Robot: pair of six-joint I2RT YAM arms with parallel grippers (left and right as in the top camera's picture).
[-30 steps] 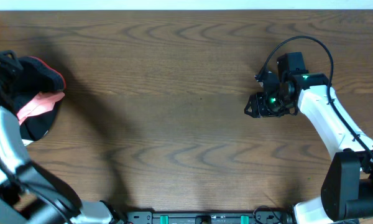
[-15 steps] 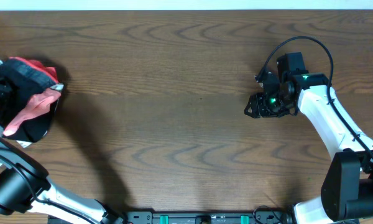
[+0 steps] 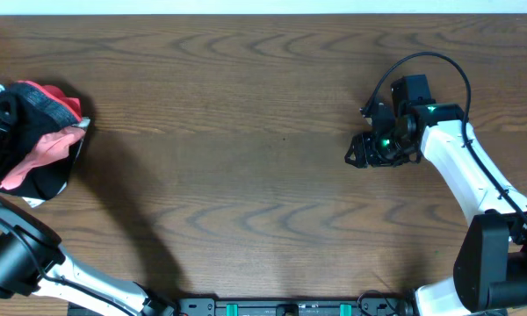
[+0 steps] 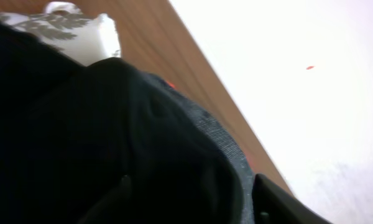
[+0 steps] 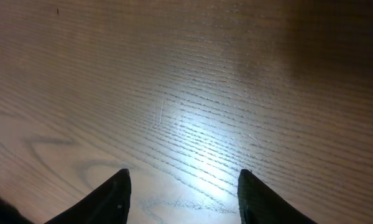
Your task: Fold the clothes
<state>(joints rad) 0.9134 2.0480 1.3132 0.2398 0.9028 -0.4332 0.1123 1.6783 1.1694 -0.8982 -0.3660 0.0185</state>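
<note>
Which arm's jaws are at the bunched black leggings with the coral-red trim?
The left gripper, black leggings between its jaws at the wooden table's left edge; the right gripper has only bare wood under it.

You're getting only a bunched heap of the leggings (image 3: 37, 145) at the table's left edge.
From overhead, folds are burying both legs, and the frame is cutting off the left arm (image 3: 13, 259) beside them. In the left wrist view, blurred black cloth is swallowing the left gripper (image 4: 191, 199); you're not able to tell whether it's gripping. A white patterned scrap (image 4: 74, 28) is running off the top edge.
</note>
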